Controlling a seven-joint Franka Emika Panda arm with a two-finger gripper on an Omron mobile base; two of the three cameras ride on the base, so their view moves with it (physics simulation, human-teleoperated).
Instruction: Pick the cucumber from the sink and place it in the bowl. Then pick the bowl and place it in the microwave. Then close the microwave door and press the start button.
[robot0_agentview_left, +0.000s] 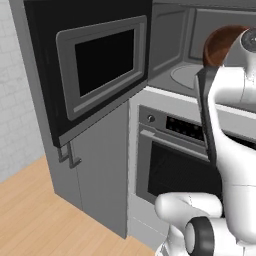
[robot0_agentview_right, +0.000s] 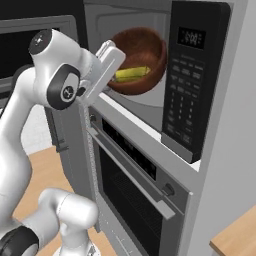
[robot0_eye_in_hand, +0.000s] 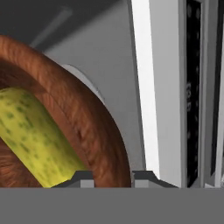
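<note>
The dark reddish-brown wooden bowl (robot0_agentview_right: 142, 50) hangs tilted in the mouth of the open microwave (robot0_agentview_right: 150, 107), above the round turntable plate (robot0_agentview_left: 184, 76). The yellow-green cucumber (robot0_agentview_right: 132, 74) lies inside the bowl and shows large in the hand view as well (robot0_eye_in_hand: 35, 140). My gripper (robot0_eye_in_hand: 113, 178) is shut on the bowl's near rim (robot0_eye_in_hand: 83, 118), one fingertip inside the rim and one outside. In the left base view the bowl (robot0_agentview_left: 220, 44) shows behind my arm. The microwave door (robot0_agentview_left: 102, 62) stands swung wide open to the left. The keypad strip (robot0_agentview_right: 189, 85) is right of the cavity.
A glass-fronted oven (robot0_agentview_right: 132, 170) with a bar handle (robot0_agentview_left: 170, 142) sits directly under the microwave. A tall grey cabinet (robot0_agentview_left: 95, 170) stands below the open door. Wooden floor (robot0_agentview_left: 35, 215) lies at the lower left.
</note>
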